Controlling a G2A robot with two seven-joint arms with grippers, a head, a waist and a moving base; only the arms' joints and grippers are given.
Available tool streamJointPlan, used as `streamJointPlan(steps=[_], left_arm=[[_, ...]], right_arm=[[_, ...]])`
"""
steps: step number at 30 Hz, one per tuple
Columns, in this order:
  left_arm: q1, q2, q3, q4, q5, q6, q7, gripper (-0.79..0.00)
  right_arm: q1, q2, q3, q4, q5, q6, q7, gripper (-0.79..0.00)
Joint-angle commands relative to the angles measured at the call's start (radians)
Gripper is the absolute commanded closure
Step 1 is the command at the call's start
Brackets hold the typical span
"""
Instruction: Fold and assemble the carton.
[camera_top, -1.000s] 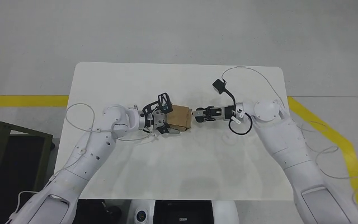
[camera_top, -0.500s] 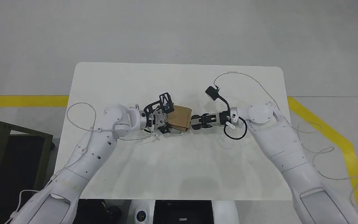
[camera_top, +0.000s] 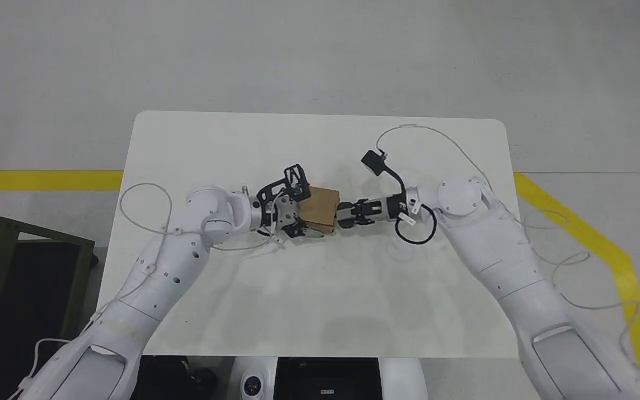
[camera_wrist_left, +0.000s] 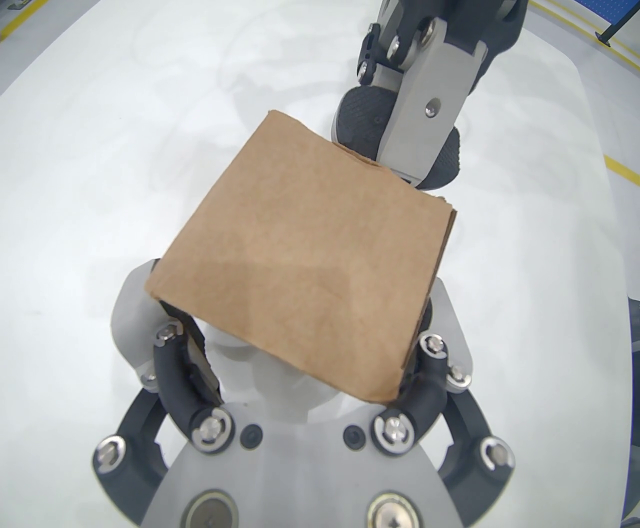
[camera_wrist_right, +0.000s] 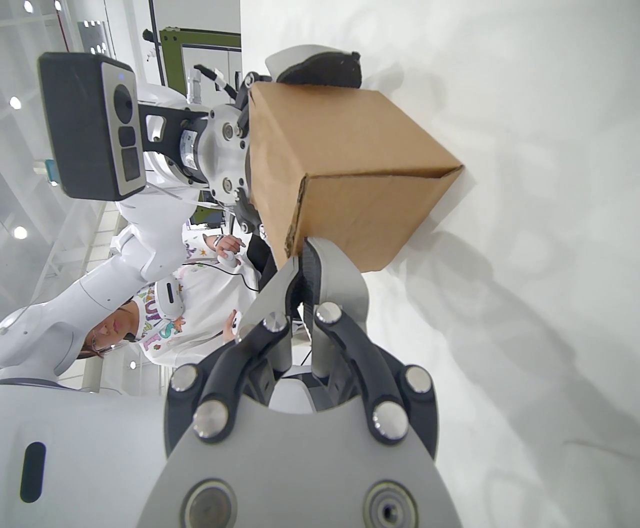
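Top view: your carton (camera_top: 320, 209) is mid-table (camera_top: 200, 140), between the left gripper (camera_top: 291, 208) and the right gripper (camera_top: 342, 216)

Left wrist view: the left gripper (camera_wrist_left: 300, 360) is open around the carton's near end, a finger on each side

Right wrist view: the right gripper (camera_wrist_right: 306, 260), fingers drawn together, touches the far end's edge; you can't tell if it nips cardboard

You're likely closing that end; next, press squarely against the left gripper
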Motion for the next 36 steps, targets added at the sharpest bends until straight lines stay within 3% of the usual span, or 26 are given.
streamJointPlan(steps=[1,10,15,19,21,28,36], left_arm=[[-0.001,0.000,-0.004,0.003,-0.006,0.002,-0.003,-0.785],[0.052,0.026,-0.098,-0.056,-0.113,0.012,-0.052,-0.785],[0.111,0.053,-0.203,-0.138,-0.223,0.032,-0.105,-0.785],[0.143,0.069,-0.275,-0.191,-0.287,0.098,-0.145,-0.785],[0.146,0.072,-0.297,-0.198,-0.300,0.127,-0.154,-0.785],[0.080,0.075,-0.328,-0.116,-0.300,0.181,-0.165,-0.785],[-0.016,0.082,-0.381,0.016,-0.283,0.208,-0.141,-0.785]], right_arm=[[-0.001,0.002,0.006,0.002,-0.001,-0.004,-0.001,0.000],[-0.035,0.033,0.080,-0.041,-0.026,-0.065,0.002,-0.003],[-0.068,0.056,0.144,-0.084,-0.055,-0.117,-0.032,-0.126],[-0.098,0.074,0.204,-0.111,-0.080,-0.185,-0.090,-0.388],[-0.109,0.083,0.235,-0.126,-0.100,-0.222,-0.123,-0.785],[-0.135,0.112,0.333,-0.165,-0.244,-0.364,-0.255,-0.785],[-0.121,0.136,0.386,-0.216,-0.554,-0.471,-0.373,-0.785]])
